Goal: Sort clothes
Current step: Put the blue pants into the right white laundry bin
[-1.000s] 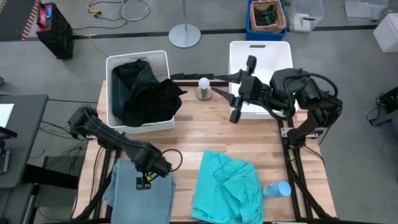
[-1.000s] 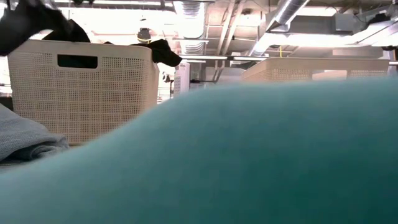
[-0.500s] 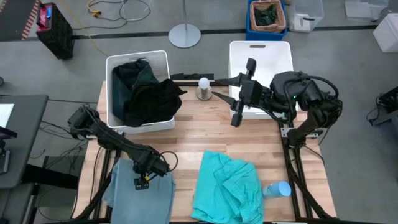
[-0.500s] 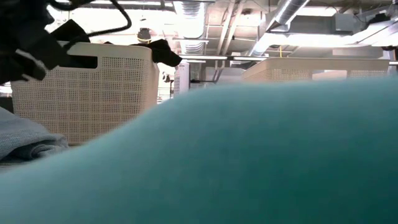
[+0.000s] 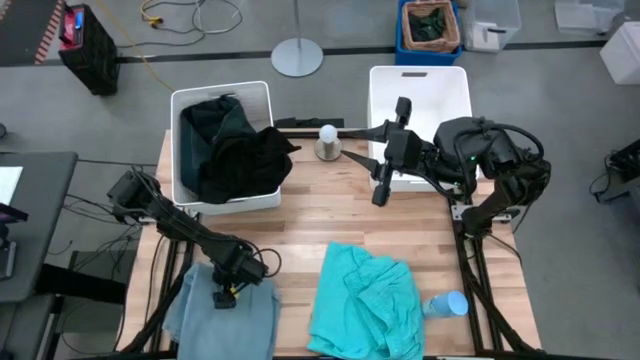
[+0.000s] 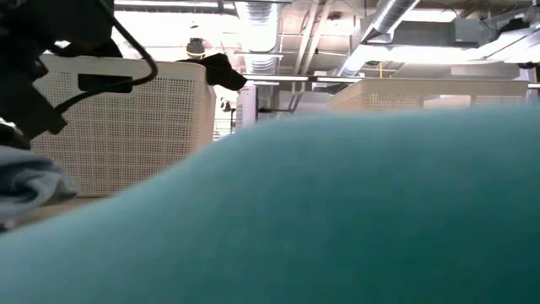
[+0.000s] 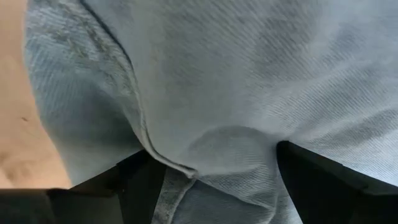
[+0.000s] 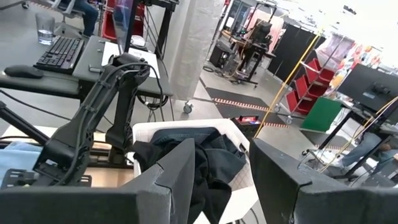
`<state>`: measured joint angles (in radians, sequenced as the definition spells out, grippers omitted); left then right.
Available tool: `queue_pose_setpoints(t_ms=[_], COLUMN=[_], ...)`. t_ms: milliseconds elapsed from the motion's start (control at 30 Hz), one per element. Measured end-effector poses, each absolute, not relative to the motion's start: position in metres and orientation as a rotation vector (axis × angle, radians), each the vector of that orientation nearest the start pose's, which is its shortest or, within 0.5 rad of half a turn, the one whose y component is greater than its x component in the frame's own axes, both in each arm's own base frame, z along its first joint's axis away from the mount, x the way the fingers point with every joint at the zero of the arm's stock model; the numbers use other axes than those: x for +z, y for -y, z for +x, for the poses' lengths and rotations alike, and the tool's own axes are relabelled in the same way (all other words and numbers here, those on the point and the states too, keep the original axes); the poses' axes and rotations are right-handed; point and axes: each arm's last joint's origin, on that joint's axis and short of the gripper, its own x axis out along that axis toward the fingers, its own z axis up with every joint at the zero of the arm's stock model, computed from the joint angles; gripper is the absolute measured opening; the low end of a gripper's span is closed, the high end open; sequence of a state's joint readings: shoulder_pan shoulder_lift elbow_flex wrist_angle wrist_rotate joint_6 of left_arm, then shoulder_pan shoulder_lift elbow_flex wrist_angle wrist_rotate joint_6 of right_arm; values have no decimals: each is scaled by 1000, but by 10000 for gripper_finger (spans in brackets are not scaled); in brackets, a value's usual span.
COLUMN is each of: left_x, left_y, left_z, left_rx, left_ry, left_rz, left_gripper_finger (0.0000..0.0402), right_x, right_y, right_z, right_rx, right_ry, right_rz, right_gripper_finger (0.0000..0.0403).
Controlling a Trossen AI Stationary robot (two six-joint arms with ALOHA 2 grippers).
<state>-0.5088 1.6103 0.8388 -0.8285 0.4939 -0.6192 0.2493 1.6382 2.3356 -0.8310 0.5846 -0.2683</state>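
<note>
The dusty grey-blue garment (image 5: 215, 318) lies at the table's near left corner and fills the left wrist view (image 7: 249, 74). My left gripper (image 5: 227, 293) is open, down on its far part. The bright turquoise garment (image 5: 365, 300) lies crumpled at the near middle and blocks most of the low view (image 6: 337, 219). The black garment (image 5: 250, 160) and the dark teal-green garment (image 5: 222, 125) lie in the left white bin (image 5: 182, 100). My right gripper (image 5: 378, 192) is open and empty, in the air in front of the right white bin (image 5: 440, 85). My left gripper comes at the grey-blue garment from above, pointing down, near its far edge. Its two fingers (image 7: 140, 180) stand apart in the cloth, and a bulge of cloth with a hemmed edge (image 7: 168, 163) rises between them. The garment lies on the table.
A blue cylinder (image 5: 447, 303) lies by the turquoise garment at the near right. A small stand with a white ball (image 5: 327, 142) is between the bins. A blue crate with dark cloth (image 5: 430, 28) stands on the floor beyond the table. Bare wood lies mid-table.
My left gripper has gone down and toward the table's near left corner, onto the grey-blue garment. The garment's far edge has bunched up and drawn a little toward the near edge.
</note>
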Motion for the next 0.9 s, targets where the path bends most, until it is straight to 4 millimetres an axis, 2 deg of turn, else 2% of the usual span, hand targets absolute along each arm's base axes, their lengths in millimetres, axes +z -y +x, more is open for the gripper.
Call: queue_pose_setpoints(t_ms=[167, 267, 367, 567, 667, 767, 900], left_x=[137, 133, 128, 126, 127, 138, 168], left_y=[128, 126, 124, 122, 122, 124, 127], left_z=[201, 199, 196, 195, 197, 203, 215], left_rx=[-229, -204, -184, -152, -155, -191, -222], left_ry=[-1840, -1831, -1826, -1806, -1801, -1736, -1533], left_rz=[-413, -389, -382, -355, -353, -329, -257], left_gripper_finger=[283, 261, 213, 80, 71, 71, 62], right_x=[558, 558, 558, 558, 558, 559, 565], right_y=[-53, -53, -53, -54, -55, -57, -59], right_z=[274, 274, 274, 273, 273, 271, 265], right_rx=[-317, -318, -319, -316, -332, -346, -361], right_ry=[-168, -167, -163, -161, -161, -159, -129], right_rz=[-305, -304, -294, -285, -287, -294, -302], right_gripper_finger=[169, 169, 169, 169, 169, 169, 169])
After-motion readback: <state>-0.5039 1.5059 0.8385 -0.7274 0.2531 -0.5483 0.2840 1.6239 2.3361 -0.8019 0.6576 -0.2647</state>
